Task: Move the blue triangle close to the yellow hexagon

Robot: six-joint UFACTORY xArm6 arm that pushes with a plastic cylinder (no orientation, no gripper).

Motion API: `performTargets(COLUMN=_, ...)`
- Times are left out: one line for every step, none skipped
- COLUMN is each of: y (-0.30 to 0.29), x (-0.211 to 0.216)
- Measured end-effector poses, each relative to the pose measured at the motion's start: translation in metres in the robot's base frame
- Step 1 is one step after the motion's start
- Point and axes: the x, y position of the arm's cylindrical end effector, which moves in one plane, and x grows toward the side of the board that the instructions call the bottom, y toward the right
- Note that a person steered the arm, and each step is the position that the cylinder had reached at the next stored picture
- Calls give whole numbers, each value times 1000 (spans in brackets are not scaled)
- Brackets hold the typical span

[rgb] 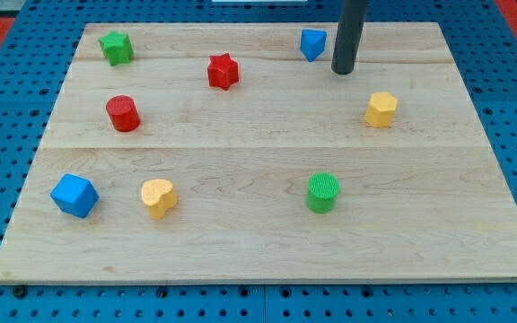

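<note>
The blue triangle [312,44] lies near the view's top, right of centre, on the wooden board [258,242]. The yellow hexagon [381,109] lies lower and to the right of it, apart by roughly three blocks. My tip [343,70] stands just to the right of the blue triangle and slightly below it, with a narrow gap between them, and up and left of the yellow hexagon. The rod rises out of the view's top.
A green star [115,48] sits at the top left, a red star [223,72] top centre, a red cylinder [123,113] at left. A blue cube [74,196] and a yellow heart [158,197] lie bottom left, a green cylinder [323,192] bottom centre-right.
</note>
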Motion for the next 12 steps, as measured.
performTargets(y=-38, x=-4)
performTargets(y=-67, x=-13)
performTargets(y=-67, x=-15)
performTargets(y=-72, x=-47)
performTargets(y=-72, x=-50)
performTargets(y=-72, x=-62)
performTargets(y=-71, x=-72)
performTargets(y=-62, x=-72)
performTargets(y=-31, x=-70)
performTargets(y=-25, x=-70)
performTargets(y=-25, x=-70)
performTargets(y=-17, x=-68)
